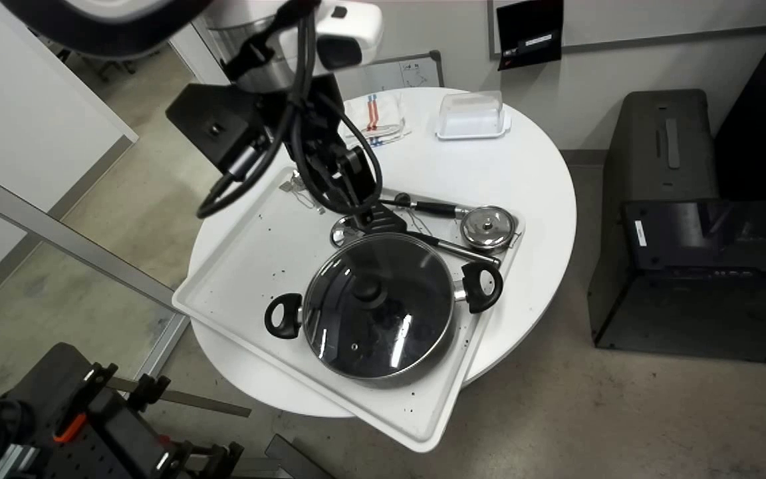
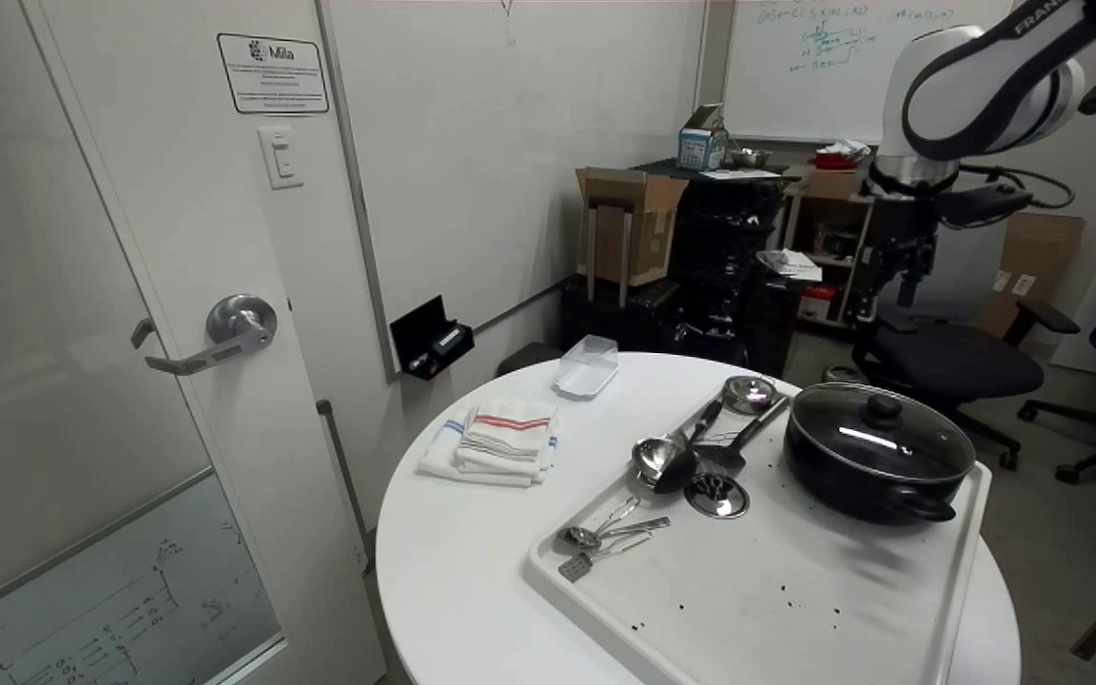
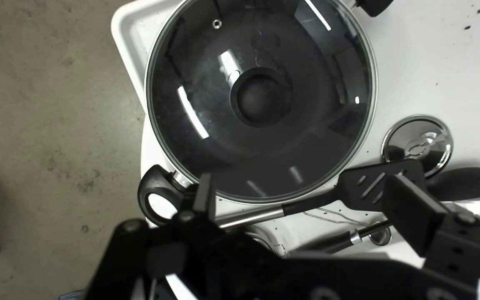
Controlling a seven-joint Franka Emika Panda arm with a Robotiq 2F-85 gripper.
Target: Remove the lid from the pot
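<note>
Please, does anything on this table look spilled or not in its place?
Yes. Small dark specks lie scattered over the white tray, like a spill; I cannot tell what they are. One tray corner also juts past the edge of the round table, unsupported. The lid looks evenly seated on the pot.

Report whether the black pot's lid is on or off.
On. In an exterior view, the glass lid lies flat across the black pot, covering its whole mouth.

Lid (image 3: 261, 100) cropped at wrist view's top, whiteboard writing (image 2: 826, 40) apparently too small to read
</note>
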